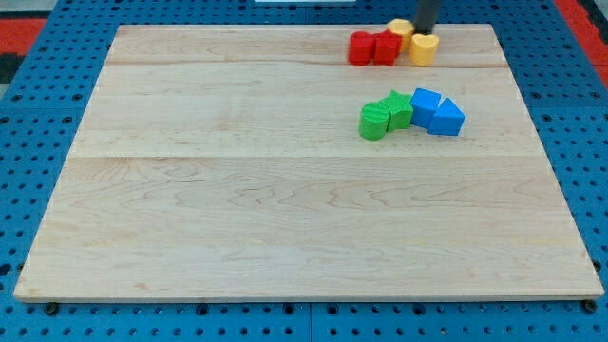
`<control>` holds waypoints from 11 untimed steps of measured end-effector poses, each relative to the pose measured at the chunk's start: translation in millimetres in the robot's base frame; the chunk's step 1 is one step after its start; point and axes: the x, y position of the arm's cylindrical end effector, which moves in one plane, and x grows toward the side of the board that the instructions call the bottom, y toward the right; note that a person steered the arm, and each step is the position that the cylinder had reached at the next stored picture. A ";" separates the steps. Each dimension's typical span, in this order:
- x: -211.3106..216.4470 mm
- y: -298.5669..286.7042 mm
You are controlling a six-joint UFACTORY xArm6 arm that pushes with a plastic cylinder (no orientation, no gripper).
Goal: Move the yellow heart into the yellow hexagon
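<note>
Near the view's top, right of the middle, a small cluster of blocks is seen on the wooden board. From left to right, two red blocks are found first, pressed side by side; the left one is a cylinder. Just right of them the yellow hexagon is placed, a little higher in the view, and the yellow heart is set against its lower right side. The two yellow blocks appear to be touching, so the task is judged to be almost or fully done — at most a small closing push is left.

The tip is seen just above the heart, between it and the hexagon's right side; only a short dark piece of the rod is shown. The rod is a plain pusher, so nothing is clamped by it.

The heart's pointing direction cannot be told at this size — no clear long axis is visible.

Lower down, two green blocks and two blue blocks are grouped, well apart from the yellow pair.
</note>
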 end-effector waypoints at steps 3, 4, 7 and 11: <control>75.4 -113.9; 89.6 -84.3; 46.8 133.8; 41.0 -50.9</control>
